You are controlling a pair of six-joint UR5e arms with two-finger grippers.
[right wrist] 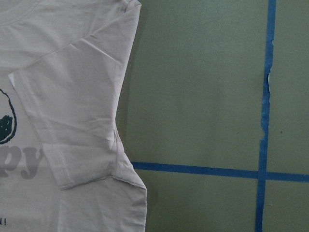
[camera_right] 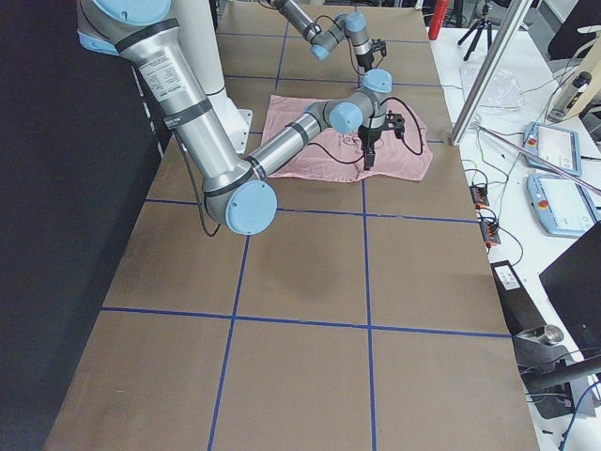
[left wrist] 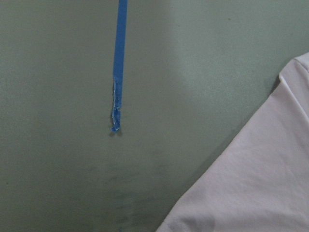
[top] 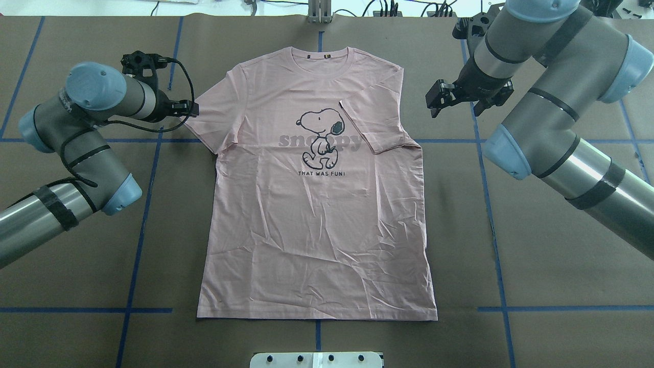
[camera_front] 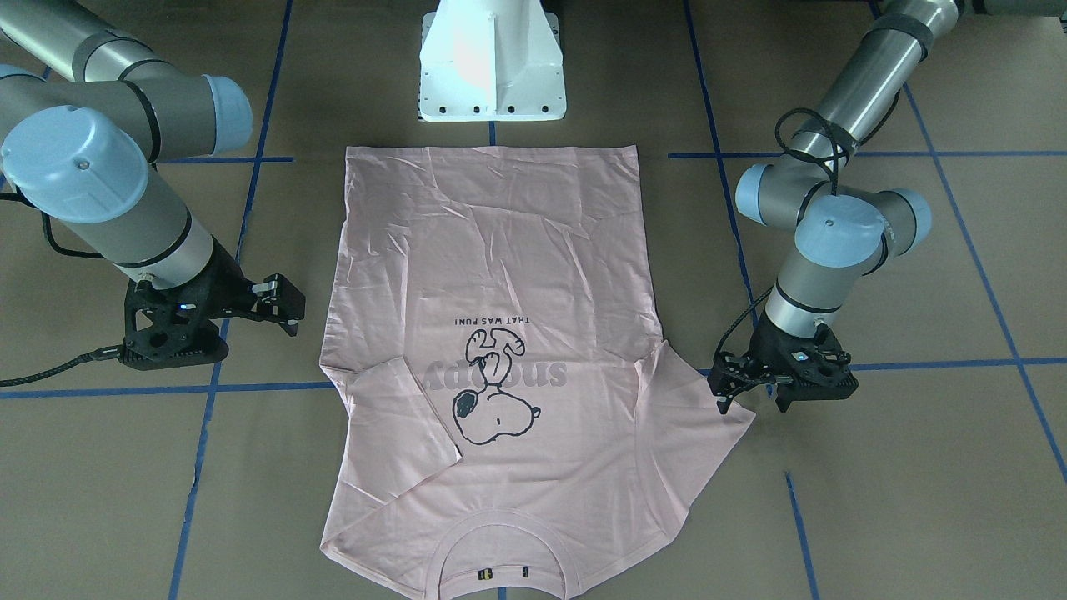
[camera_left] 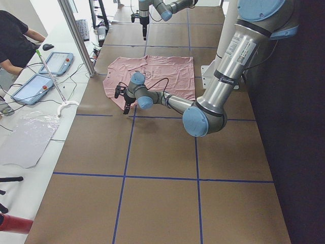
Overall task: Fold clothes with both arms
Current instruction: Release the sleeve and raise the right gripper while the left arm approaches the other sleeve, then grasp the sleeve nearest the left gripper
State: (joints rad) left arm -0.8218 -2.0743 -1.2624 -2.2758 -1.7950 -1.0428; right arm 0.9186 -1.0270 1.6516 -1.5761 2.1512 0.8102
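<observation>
The shirt is flat on the tabletop, print up. It lies between the two hands, with its collar on the side away from the robot.

The left hand hangs low at the outer tip of the left sleeve. Its fingers point down and are spread wide, with nothing in them. One finger looks to be right at the sleeve's hem, though I can't tell whether it touches the cloth. That sleeve is laid out flat, reaching toward the hand. The wrist camera there looks down on bare tabletop, with the sleeve's edge cutting across one corner and a torn end of blue tape beside it.

On the other side, the right hand is off the cloth altogether. It's over bare tabletop, near the shirt's shoulder but apart from it, and it's spread open too, and empty. The right sleeve, on that hand's side, lies folded inward across the chest, its hem corner touching the dog print. The body of the shirt is creased but spread out square, with the bottom hem toward the white base.
</observation>
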